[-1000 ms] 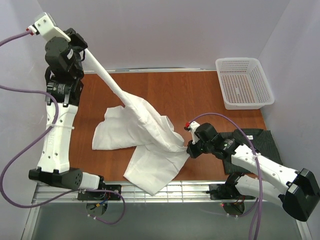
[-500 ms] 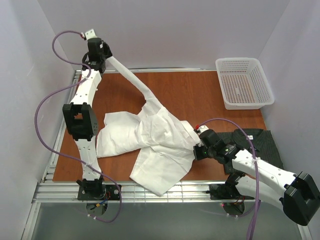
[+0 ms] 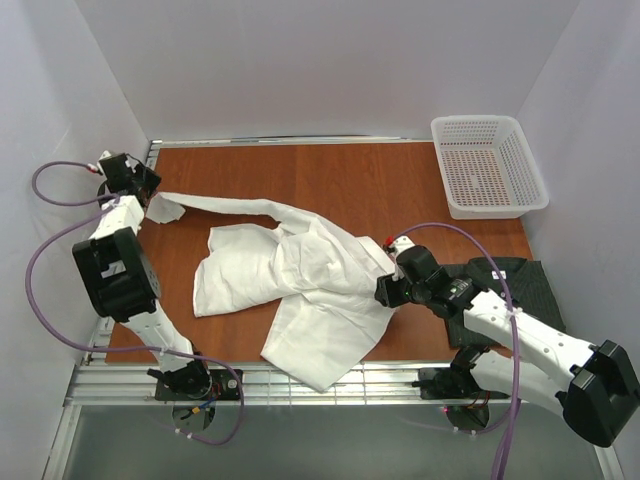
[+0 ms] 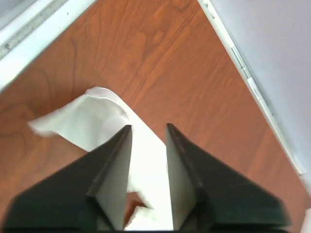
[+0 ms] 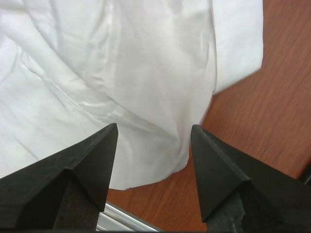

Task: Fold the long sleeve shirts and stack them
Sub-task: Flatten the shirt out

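The white long sleeve shirt (image 3: 300, 275) lies crumpled in the middle of the table, with one sleeve (image 3: 230, 207) stretched flat toward the left edge. My left gripper (image 3: 145, 197) sits low at that sleeve's cuff. In the left wrist view its jaws (image 4: 148, 127) stand slightly apart, with the sleeve cloth (image 4: 92, 116) lying loose between and beyond them. My right gripper (image 3: 383, 290) hovers open over the shirt's right hem (image 5: 121, 73), its fingers (image 5: 154, 128) clear of the cloth. The dark charcoal shirt (image 3: 500, 275) lies folded at the right, partly under the right arm.
A white mesh basket (image 3: 490, 165) stands at the back right corner. Bare wood tabletop (image 3: 360, 180) shows behind the shirt. A metal rail (image 3: 330, 385) runs along the near edge, close to the shirt's lower hem.
The left arm swung down from high at the back to the table's left edge, laying the sleeve out flat. Both grippers went from shut on the white shirt to open.
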Robot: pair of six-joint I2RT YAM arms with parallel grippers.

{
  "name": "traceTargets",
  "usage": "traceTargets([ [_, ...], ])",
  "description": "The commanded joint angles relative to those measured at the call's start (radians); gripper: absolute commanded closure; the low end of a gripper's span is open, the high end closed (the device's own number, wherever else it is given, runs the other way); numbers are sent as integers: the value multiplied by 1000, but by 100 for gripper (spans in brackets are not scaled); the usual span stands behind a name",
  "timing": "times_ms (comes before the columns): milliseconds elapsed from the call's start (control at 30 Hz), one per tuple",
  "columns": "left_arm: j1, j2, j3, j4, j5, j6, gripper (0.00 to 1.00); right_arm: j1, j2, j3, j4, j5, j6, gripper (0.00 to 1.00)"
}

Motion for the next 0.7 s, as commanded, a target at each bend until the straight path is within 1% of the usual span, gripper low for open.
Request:
traceTargets([
  [0, 9, -100, -39, 37, 99, -34, 70, -6, 32, 105, 28, 14, -73, 42],
  [67, 7, -158, -41, -5, 123, -37, 52, -32, 64, 169, 7, 35, -109, 38],
  [100, 7, -181, -42, -26, 125, -40, 40, -50, 76, 189, -1, 37, -119, 37],
  [167, 6, -236, -57, -75, 138, -54, 34, -128, 111, 225, -7, 5, -145, 37],
  [200, 1, -291, -83, -94, 148, -56, 30, -162, 122, 254, -7, -18, -154, 37],
  [233, -9, -325, -99, -117, 143, -54, 28, -228, 136, 266, -1, -63, -156, 37],
  [267, -17, -356, -152, -156, 140, -43, 28, -254, 159, 278, 7, -71, -163, 37],
  [367, -52, -488, -275, -190, 141, -26, 28, -331, 232, 334, 37, -127, -162, 40],
  [400, -60, -526, -373, -195, 149, -32, 28, -345, 255, 350, 50, -129, -159, 41],
  [433, -71, -584, -430, -195, 157, -36, 29, -368, 280, 358, 59, -132, -154, 41],
  [467, -77, -609, -479, -194, 158, -40, 29, -375, 329, 363, 86, -132, -154, 42],
  [500, -82, -626, -519, -194, 151, -40, 30, -379, 355, 369, 97, -129, -154, 42],
  [533, -91, -646, -594, -192, 140, -36, 30, -379, 383, 383, 111, -129, -154, 41],
  [567, -92, -646, -617, -192, 143, -31, 30, -379, 435, 392, 135, -135, -156, 41],
  [667, -106, -634, -680, -184, 131, -19, 30, -377, 522, 410, 195, -189, -171, 37],
])
